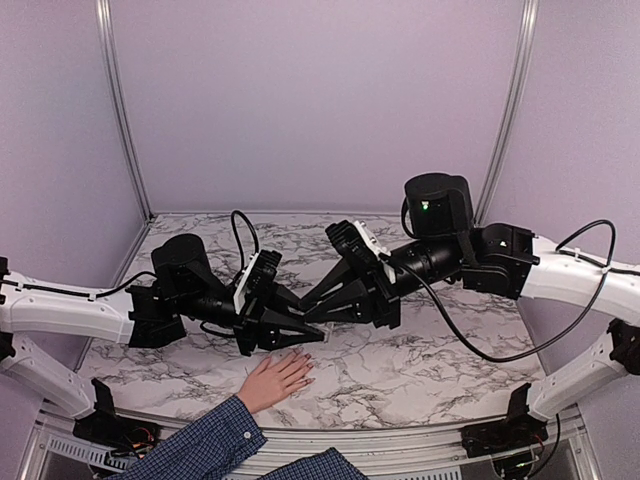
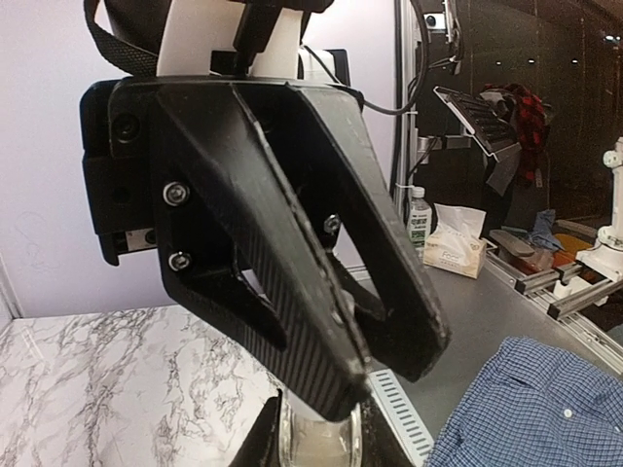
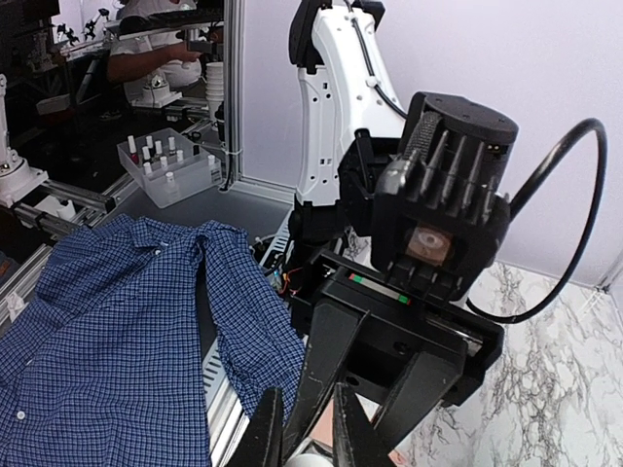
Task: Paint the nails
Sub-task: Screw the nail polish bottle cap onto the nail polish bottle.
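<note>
With the left fingers (image 2: pixel 261 448) gripping a small clear bottle (image 2: pixel 316 443) and the right fingers (image 2: pixel 321 321) closed at its top, a jerked pull could spill it onto the white marbled counter (image 1: pixel 450 350), where the tiny pale nails (image 1: pixel 303 367) lie nearby.

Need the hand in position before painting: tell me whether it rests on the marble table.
Yes, the hand lies palm down on the marble table, just inside its near edge.

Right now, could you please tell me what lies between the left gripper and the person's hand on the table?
Only a short strip of bare marble table, seen in the top view, separates the left gripper from the hand.
</note>
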Motion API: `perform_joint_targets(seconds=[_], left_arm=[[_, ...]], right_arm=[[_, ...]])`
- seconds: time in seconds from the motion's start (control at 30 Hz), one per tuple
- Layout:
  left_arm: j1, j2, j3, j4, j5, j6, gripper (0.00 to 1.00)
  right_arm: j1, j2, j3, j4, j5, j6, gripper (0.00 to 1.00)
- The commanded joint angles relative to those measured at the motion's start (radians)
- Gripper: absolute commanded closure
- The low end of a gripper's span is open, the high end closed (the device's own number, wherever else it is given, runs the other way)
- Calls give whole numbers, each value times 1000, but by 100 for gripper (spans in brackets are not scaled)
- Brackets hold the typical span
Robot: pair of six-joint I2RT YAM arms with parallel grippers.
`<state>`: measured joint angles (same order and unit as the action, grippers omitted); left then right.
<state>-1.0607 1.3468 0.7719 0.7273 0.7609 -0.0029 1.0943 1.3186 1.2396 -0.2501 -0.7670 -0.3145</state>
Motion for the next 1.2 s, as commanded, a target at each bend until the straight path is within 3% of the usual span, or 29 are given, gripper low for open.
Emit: perform_joint_targets(seconds=[0.0,0.37,1.17], left_arm=[[11,-58,-10,32,-177,44,100],[11,-99,-33,34,-344,84,100],[11,-66,-43,100,-731,110,100]], right_arm=[[7,8,32,-4,11,28,100],[6,22,44,11,108,72,100],[-1,54,13,134,526,252,100]])
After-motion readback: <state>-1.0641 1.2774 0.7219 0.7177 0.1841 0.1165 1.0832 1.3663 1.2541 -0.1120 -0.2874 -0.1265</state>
